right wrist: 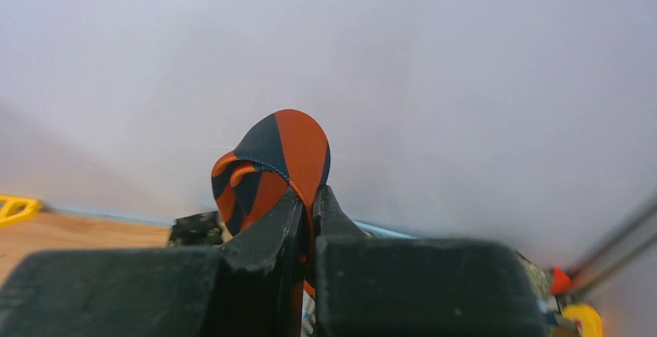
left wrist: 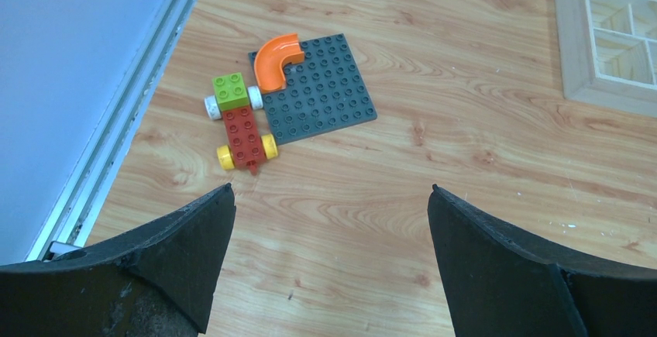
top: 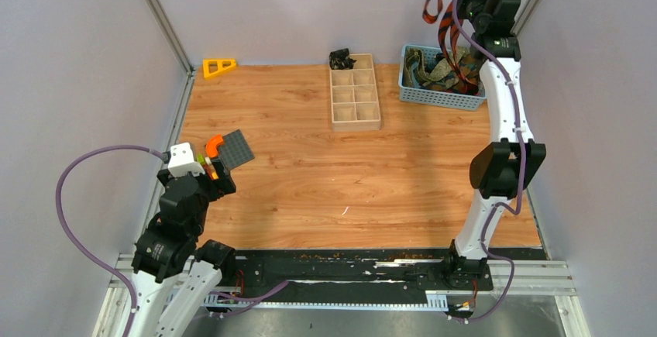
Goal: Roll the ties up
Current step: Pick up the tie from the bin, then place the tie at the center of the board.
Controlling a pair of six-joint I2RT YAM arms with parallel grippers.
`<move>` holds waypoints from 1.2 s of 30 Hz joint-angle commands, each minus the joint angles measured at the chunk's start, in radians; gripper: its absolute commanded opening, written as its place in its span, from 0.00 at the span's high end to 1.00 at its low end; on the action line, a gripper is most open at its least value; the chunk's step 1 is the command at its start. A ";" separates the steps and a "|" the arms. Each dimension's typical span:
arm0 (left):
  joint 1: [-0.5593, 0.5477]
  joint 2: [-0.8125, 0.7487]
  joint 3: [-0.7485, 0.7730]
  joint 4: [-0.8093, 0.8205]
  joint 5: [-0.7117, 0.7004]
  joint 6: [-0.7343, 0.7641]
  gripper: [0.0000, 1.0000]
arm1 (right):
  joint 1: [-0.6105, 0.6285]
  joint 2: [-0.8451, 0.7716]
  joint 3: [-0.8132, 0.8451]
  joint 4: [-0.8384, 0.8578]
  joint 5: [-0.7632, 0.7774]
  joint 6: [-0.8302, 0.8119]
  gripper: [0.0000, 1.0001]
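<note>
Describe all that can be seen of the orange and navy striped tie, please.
The striped tie is a long narrow band of smooth-looking fabric with diagonal orange and dark navy stripes. The right gripper is shut on a fold of it and holds it high near the back wall, above the blue basket. From the grip it hangs in loose loops and its lower part reaches into the basket, among olive patterned ties. It is not rolled.
</note>
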 commanded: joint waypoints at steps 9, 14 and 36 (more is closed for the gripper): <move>0.011 -0.016 -0.004 0.030 -0.003 0.004 0.00 | 0.192 -0.227 0.007 0.078 -0.166 0.151 1.00; 0.010 -0.017 -0.003 0.030 -0.007 0.004 0.00 | 0.320 -0.305 0.008 0.068 -0.099 0.178 1.00; 0.015 -0.006 -0.007 0.042 0.023 0.017 0.00 | 0.306 -0.600 -0.234 0.244 -0.924 0.666 1.00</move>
